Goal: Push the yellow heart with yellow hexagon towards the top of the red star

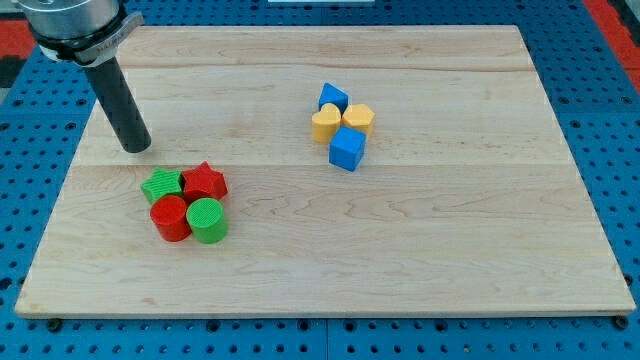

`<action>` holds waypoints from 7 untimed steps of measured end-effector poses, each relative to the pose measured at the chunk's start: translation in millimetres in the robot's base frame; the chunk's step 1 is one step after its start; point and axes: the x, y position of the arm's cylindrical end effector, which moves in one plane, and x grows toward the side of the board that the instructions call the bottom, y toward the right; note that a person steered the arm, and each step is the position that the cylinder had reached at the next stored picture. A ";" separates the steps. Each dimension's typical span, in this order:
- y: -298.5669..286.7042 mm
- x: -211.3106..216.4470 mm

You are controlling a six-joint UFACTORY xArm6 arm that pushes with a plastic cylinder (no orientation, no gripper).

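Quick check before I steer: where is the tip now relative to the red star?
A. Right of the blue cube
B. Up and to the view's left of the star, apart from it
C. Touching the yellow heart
B: my tip stands above-left of the red star, with bare board between them.

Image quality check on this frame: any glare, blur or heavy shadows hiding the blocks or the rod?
Camera view: lighting even and soft, no glare on the wooden board; blocks sharp, with only short shadows, e.g. under the blue cube and the red cylinder; yellow heart and yellow hexagon clear; my tip, up-left of the red star, in focus; arm cropped at the view's top.
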 end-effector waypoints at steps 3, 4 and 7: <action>17.8 -0.1; 29.4 -1.9; 171.9 16.6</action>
